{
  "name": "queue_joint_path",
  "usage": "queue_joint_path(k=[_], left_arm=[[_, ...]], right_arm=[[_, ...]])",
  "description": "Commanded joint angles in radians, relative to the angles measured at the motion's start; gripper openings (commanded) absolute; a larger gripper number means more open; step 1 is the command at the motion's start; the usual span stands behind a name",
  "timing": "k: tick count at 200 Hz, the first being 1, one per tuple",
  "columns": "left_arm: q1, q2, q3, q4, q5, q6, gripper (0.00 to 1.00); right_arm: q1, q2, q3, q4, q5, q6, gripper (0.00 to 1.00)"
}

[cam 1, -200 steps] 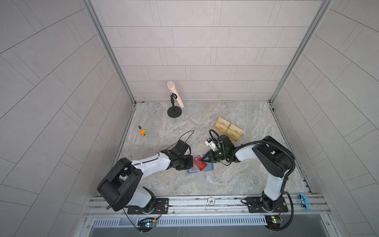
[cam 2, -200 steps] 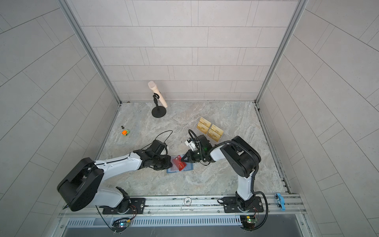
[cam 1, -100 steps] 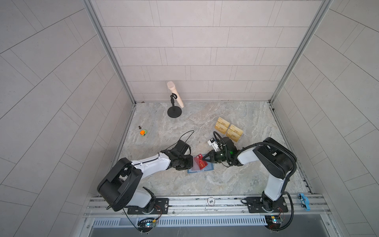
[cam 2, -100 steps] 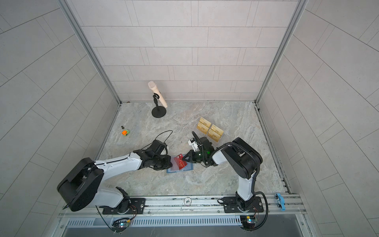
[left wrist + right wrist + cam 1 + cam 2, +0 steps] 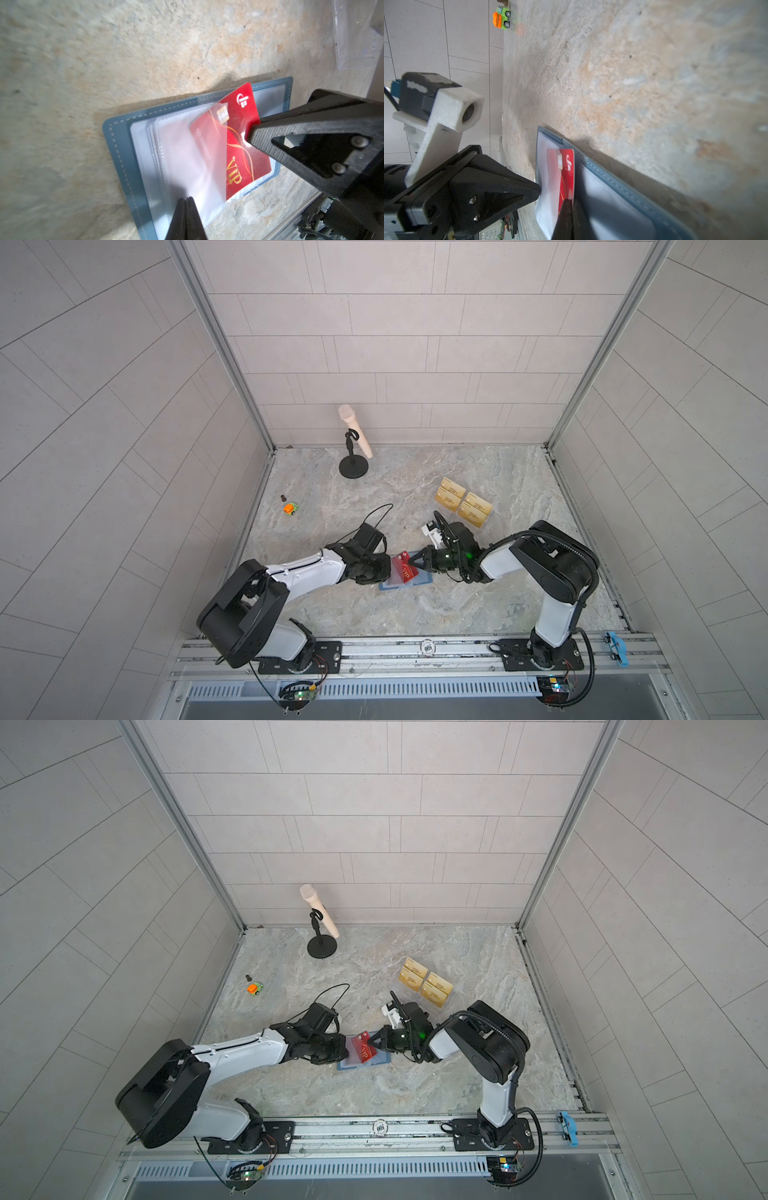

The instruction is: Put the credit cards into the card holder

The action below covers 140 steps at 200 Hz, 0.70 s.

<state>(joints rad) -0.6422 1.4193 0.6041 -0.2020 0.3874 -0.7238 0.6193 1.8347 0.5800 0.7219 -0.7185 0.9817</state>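
Jaws on right grip red card (image 5: 241,153); left jaws pinch card holder's (image 5: 118,149) clear sleeve (image 5: 182,158).

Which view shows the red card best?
Left wrist: the red card faces the camera, VIP lettering readable, part under a clear sleeve, edge pinched by the right hand. Right wrist sees the card steeply foreshortened; in both top views it is a small red patch.

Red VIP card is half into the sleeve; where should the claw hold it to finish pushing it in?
Pinch the bare edge of the red card, opposite the clear sleeve, from the right arm's side: only that part sticks out. The right claw is shut there.
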Motion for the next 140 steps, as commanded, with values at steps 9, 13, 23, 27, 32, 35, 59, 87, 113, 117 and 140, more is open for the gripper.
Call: queue_joint_path(k=[9, 13, 23, 27, 32, 35, 59, 87, 113, 117, 140], left_arm=[[-0.005, 0.003, 0.008, -0.063, -0.023, 0.018, 0.07], [-0.005, 0.002, 0.006, -0.062, -0.022, 0.017, 0.07], [-0.005, -0.001, 0.006, -0.060, -0.025, 0.015, 0.07], [-0.005, 0.000, 0.007, -0.060, -0.024, 0.015, 0.07], [-0.005, -0.001, 0.008, -0.060, -0.024, 0.015, 0.07], [-0.005, -0.002, 0.008, -0.059, -0.024, 0.014, 0.07], [-0.004, 0.000, 0.012, -0.059, -0.019, 0.013, 0.08], [-0.004, -0.010, 0.025, -0.066, -0.013, 0.006, 0.12], [-0.003, -0.053, 0.046, -0.091, -0.025, 0.000, 0.29], [-0.002, -0.066, 0.051, -0.101, -0.032, -0.002, 0.32], [0.016, -0.143, 0.060, -0.171, -0.102, -0.007, 0.43]], right_arm=[[0.014, -0.011, -0.036, -0.061, 0.150, 0.033, 0.00], [0.019, -0.016, -0.037, -0.062, 0.157, 0.035, 0.00], [0.031, -0.026, -0.043, -0.064, 0.183, 0.043, 0.00], [0.039, -0.031, -0.045, -0.069, 0.194, 0.044, 0.00], [0.047, -0.038, -0.044, -0.085, 0.208, 0.043, 0.00], [0.052, -0.043, -0.041, -0.097, 0.216, 0.041, 0.00], [0.090, -0.074, -0.007, -0.217, 0.261, 0.001, 0.15], [0.107, -0.106, 0.004, -0.311, 0.297, -0.025, 0.39], [0.127, -0.133, 0.027, -0.404, 0.318, -0.060, 0.51], [0.129, -0.134, 0.030, -0.413, 0.318, -0.061, 0.52], [0.141, -0.136, 0.072, -0.489, 0.321, -0.073, 0.53]])
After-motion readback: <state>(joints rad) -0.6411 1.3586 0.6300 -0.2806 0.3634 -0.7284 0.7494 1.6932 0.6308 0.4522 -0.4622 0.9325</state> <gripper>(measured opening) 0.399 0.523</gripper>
